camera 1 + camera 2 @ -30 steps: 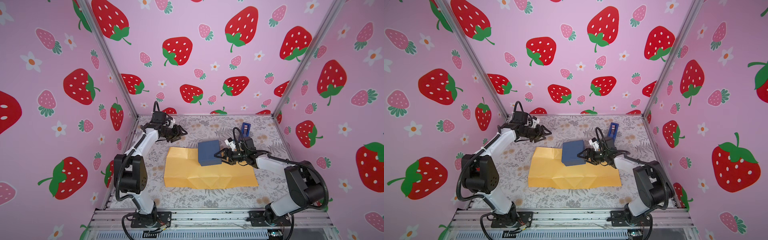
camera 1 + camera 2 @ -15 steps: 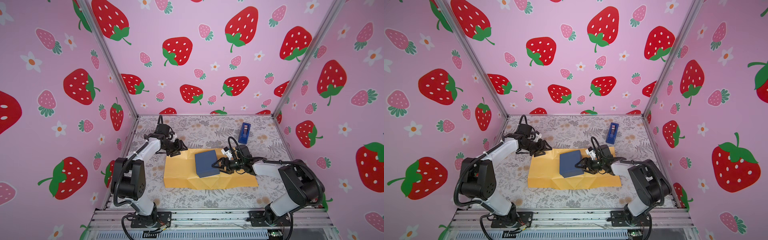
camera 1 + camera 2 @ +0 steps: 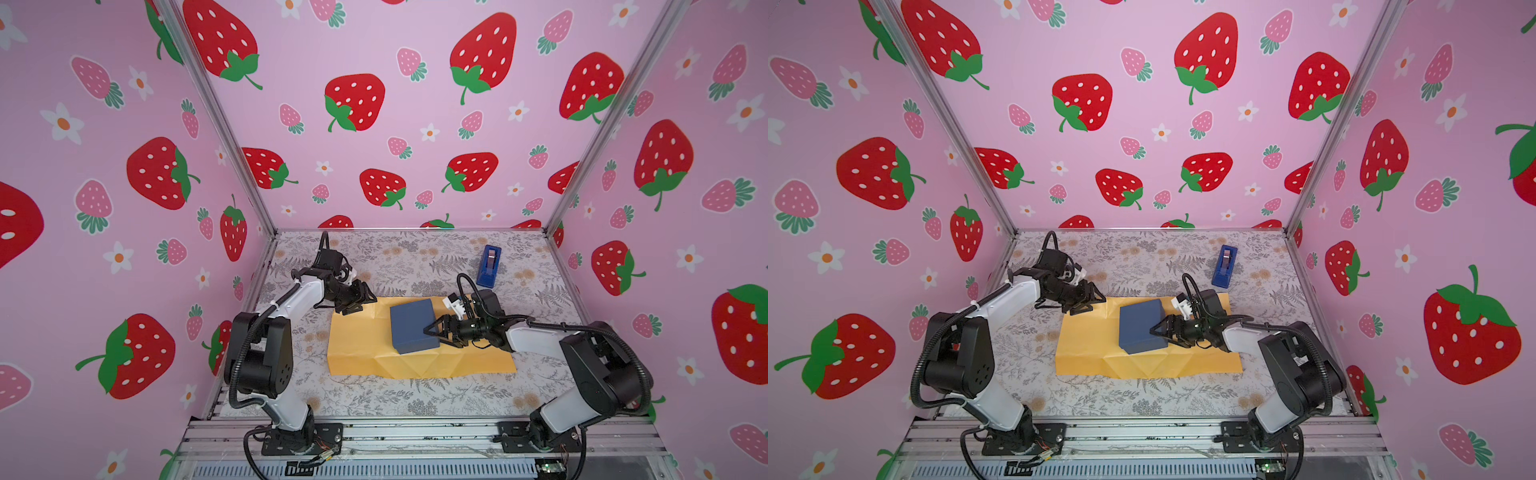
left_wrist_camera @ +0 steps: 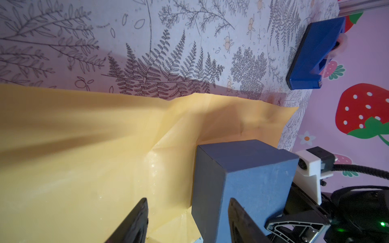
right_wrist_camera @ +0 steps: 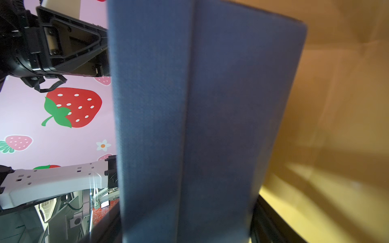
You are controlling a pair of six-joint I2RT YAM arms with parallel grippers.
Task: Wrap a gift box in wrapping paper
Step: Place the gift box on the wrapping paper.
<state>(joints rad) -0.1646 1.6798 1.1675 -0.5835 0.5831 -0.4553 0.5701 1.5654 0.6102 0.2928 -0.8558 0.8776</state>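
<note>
Navy gift box [image 3: 411, 326] sits clamped between the jaws of the right gripper [image 3: 433, 331], on the wrapping paper [image 3: 357, 353] beneath it. The left gripper [image 3: 360, 302] hovers spread and empty above the paper's corner, box ahead of its fingertips.

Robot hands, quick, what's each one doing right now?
Left hand: open, holding nothing.
Right hand: closed on the small dark navy-blue cardboard gift box.

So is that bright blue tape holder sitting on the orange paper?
No, the tape dispenser stands on the floral table, behind the wrapping paper and apart from it.
</note>
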